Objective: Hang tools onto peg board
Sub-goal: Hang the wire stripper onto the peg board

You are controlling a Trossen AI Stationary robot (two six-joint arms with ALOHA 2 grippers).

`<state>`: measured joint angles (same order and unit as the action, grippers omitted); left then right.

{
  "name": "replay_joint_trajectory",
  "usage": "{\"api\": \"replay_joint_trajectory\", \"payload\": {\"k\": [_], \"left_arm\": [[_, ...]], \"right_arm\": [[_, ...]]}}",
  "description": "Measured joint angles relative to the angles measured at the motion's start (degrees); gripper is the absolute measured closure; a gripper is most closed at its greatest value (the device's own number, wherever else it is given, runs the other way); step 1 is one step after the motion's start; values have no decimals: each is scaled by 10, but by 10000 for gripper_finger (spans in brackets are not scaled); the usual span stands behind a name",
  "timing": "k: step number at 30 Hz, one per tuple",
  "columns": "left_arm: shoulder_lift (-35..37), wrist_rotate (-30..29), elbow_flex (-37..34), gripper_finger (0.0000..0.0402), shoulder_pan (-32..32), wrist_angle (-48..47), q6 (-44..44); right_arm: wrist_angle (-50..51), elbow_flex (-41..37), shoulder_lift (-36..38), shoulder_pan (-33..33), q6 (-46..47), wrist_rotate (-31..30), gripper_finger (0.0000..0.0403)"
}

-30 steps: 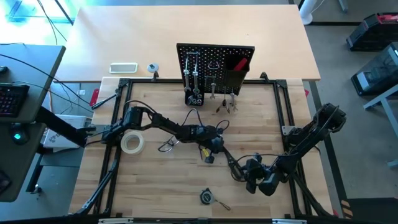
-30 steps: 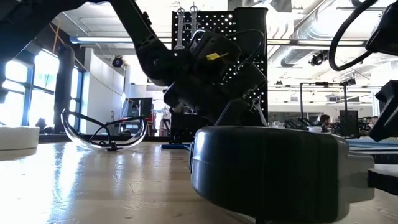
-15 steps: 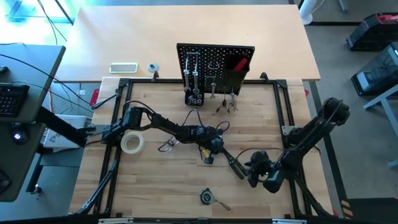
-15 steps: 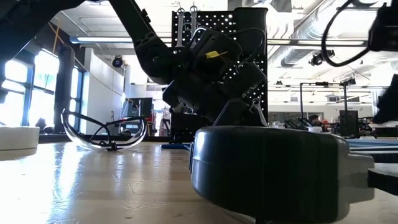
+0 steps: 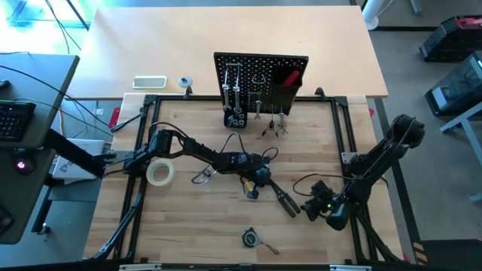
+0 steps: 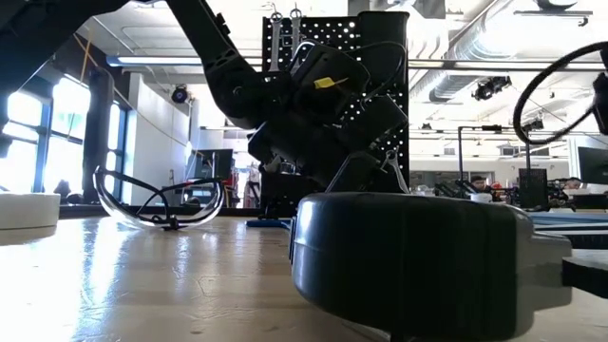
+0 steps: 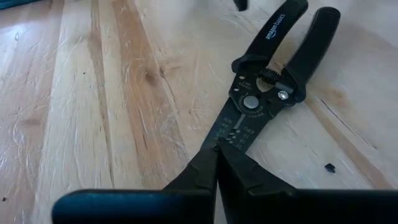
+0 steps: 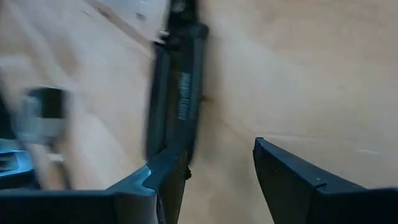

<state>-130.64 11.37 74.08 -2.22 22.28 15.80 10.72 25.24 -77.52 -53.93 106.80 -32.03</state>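
Note:
Black-handled pliers point(image 5: 280, 197) lie flat on the wooden table in front of the peg board point(image 5: 261, 79), which has wrenches point(image 5: 232, 84) hanging on it and a red-handled tool point(image 5: 291, 76) in its bin. My left gripper point(image 5: 260, 178) is shut on the pliers' nose. My right gripper point(image 5: 307, 208) stands open just past the free ends of the handles point(image 8: 180, 93), toward the table's right edge, with nothing between its fingers. Clear glasses point(image 5: 203, 175) and a pale tape roll point(image 5: 160, 173) rest on the table to the left. My left gripper pinches the tip of the pliers' flat metal nose point(image 7: 219, 144) between its two fingers point(image 7: 193, 177). The fingers slant down from the table's left side and lie along the pliers. The pliers lie flat on the table, handles point(image 7: 298, 37) pointing away from the gripper.
A small tape measure point(image 5: 250, 238) lies near the front edge and fills the foreground of the low view point(image 6: 408, 256). Small tools point(image 5: 275, 128) sit at the foot of the peg board. A white tray point(image 5: 149, 81) lies on the far table.
My right gripper has drawn back from the pliers' handles toward the table's right edge, rolling about its own axis as it went. The pliers have stayed flat on the table in my left gripper's hold.

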Motion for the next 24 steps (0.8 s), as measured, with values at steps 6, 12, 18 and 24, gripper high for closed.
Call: {"api": "replay_joint_trajectory", "payload": {"k": [6,12,18,24], "left_arm": [[0,0,0,401,0,0,3],[-1,0,0,401,0,1,-1],[-1,1,0,401,-1,2,-1],[-1,0,0,401,-1,2,-2]], "right_arm": [[-127,-55,-3,12,-3,-35,221],[-191,-55,-39,69,-64,26,221],[-361,-50,-121,124,-139,52,221],[-408,-18,-176,163,-177,80,231]]}}
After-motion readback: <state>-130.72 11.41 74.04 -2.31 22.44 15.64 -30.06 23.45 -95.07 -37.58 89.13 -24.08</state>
